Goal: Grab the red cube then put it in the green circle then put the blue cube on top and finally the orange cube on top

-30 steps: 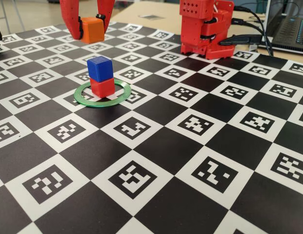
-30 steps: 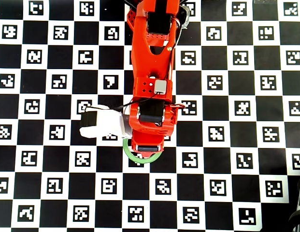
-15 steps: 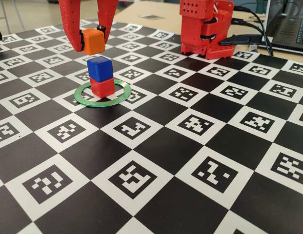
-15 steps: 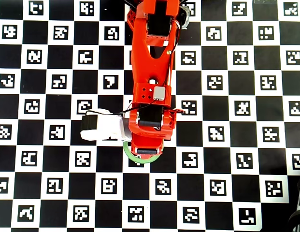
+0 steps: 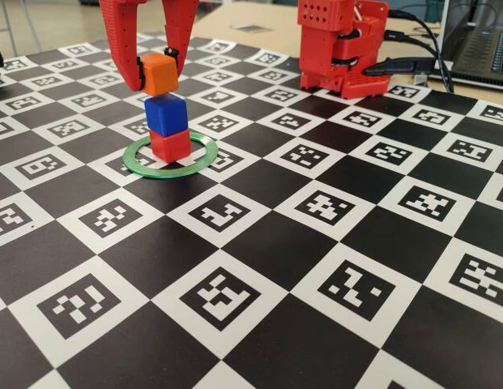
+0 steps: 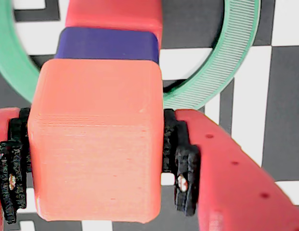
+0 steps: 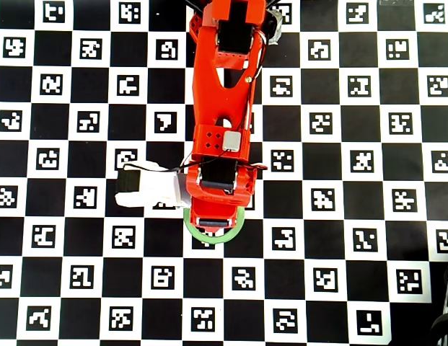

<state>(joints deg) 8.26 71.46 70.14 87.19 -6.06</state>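
1. The task is in its last step: the red cube (image 5: pixel 171 145) sits inside the green circle (image 5: pixel 170 155), the blue cube (image 5: pixel 166 114) rests on top of it, and only the orange cube (image 5: pixel 161 74) is left to place.
2. The pincer (image 5: pixel 158 79) is clamped on the orange cube; the wrist view shows its black pads (image 6: pixel 179 159) pressed against two opposite faces of the cube.
3. In the fixed view the orange cube hangs directly above the blue one, with a slight tilt. Whether its underside already touches the blue top or clears it by a sliver cannot be told from these pictures.
4. The stack stands toward the far left part of the chequered counter (image 5: pixel 332 267) in the fixed view, near the far edge and just left of the arm's red base (image 5: pixel 342 44). In the overhead view the arm hides the cubes and only the arc of the ring shows.
5. In the wrist view the orange cube looks roughly centred over the blue cube.
6. Judged from this, the next move calls for a short, straight descent until the cube seats, then a gentle opening of the pincer.
7. The risk is that a tilted or offset release could nudge the two-cube column over.
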